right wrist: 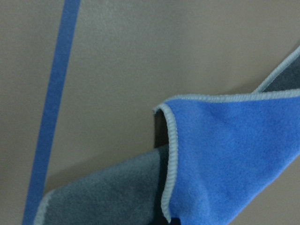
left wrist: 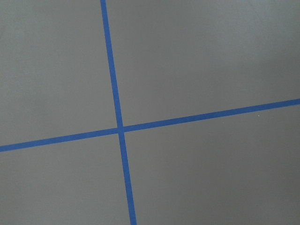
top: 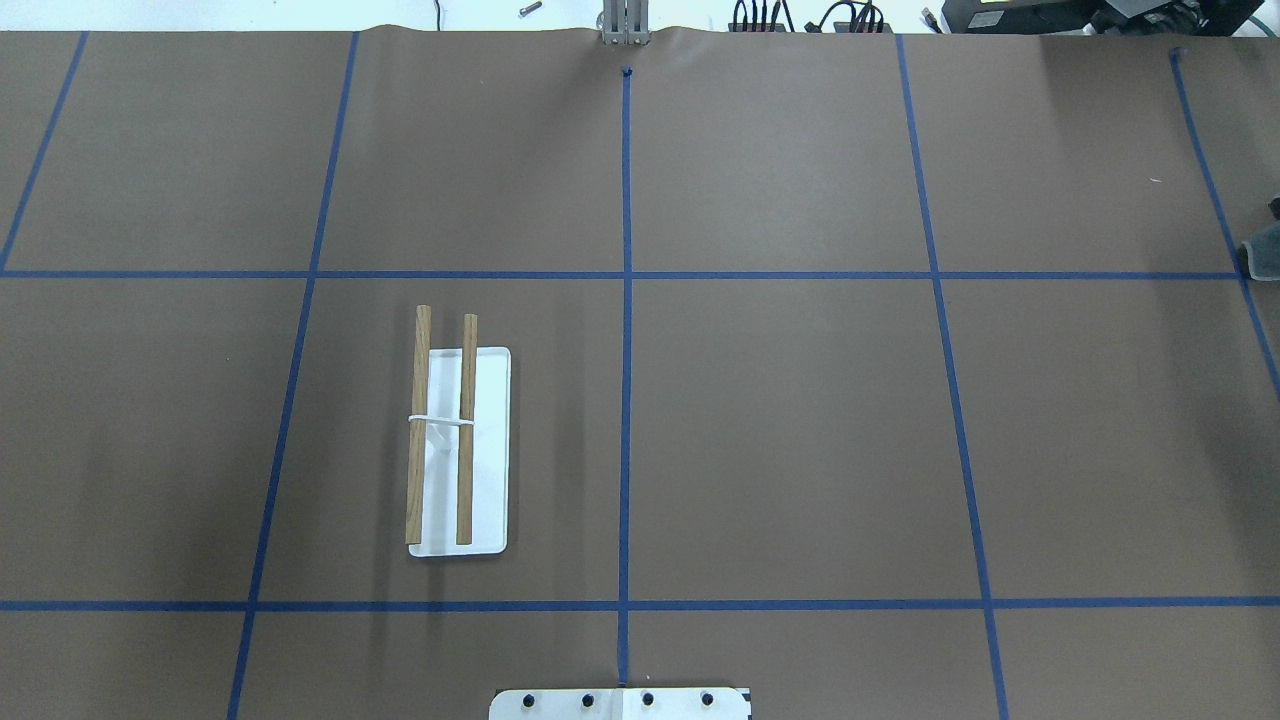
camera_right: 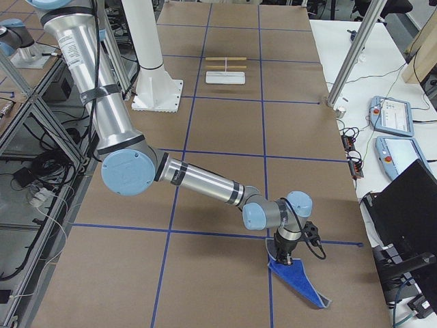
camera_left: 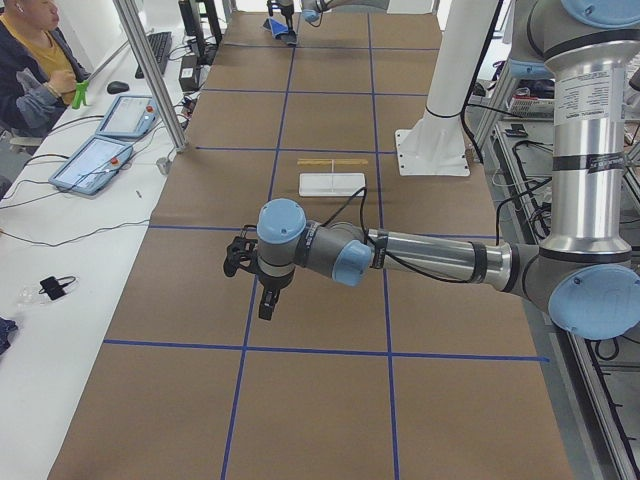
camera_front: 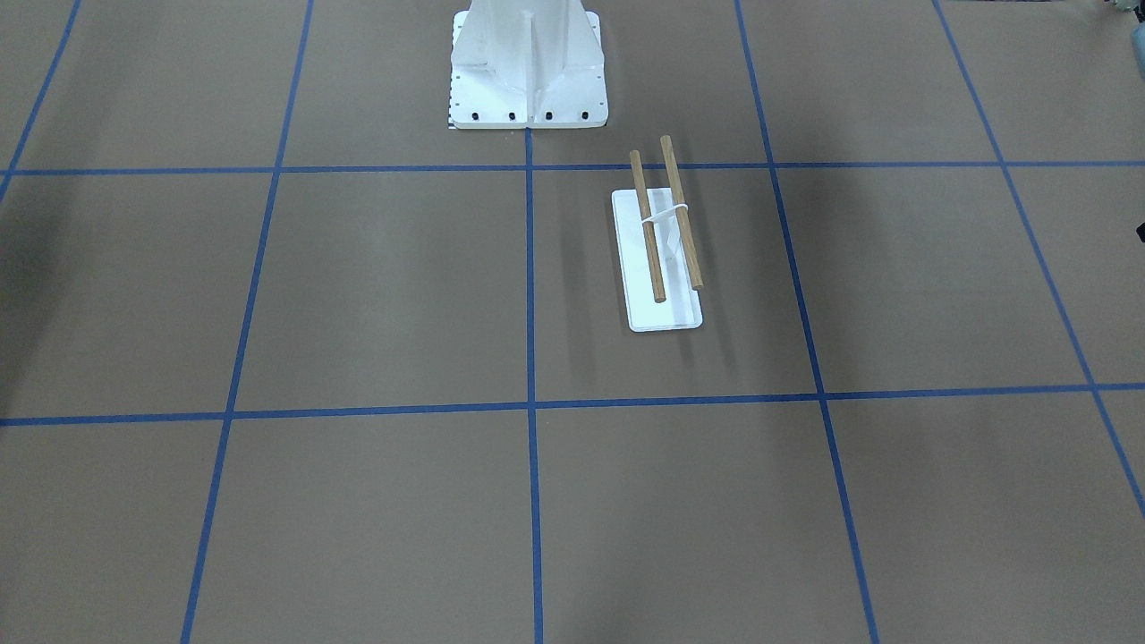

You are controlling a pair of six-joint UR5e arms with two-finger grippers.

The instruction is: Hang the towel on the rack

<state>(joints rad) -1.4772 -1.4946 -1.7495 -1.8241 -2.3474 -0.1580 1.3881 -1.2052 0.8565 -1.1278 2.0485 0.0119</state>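
The rack [camera_front: 666,215] has two brown wooden rods over a white base plate [camera_front: 666,313]. It also shows in the overhead view [top: 440,425], left of centre, and small in the side views [camera_left: 332,162] [camera_right: 225,63]. The blue towel [camera_right: 293,277] with its pale grey border lies at the table's far right end, one part raised off the table. It fills about half of the right wrist view [right wrist: 225,154]. My right gripper [camera_right: 283,258] is at the towel's raised part; it is shut. My left gripper [camera_left: 262,300] hangs over bare table, far from the rack; its state cannot be told.
The large white bolted pedestal [camera_front: 528,63] stands at the robot's side of the table, close to the rack. Blue tape lines [left wrist: 117,126] grid the brown table. An operator [camera_left: 30,60] sits at a side desk with tablets [camera_left: 95,160].
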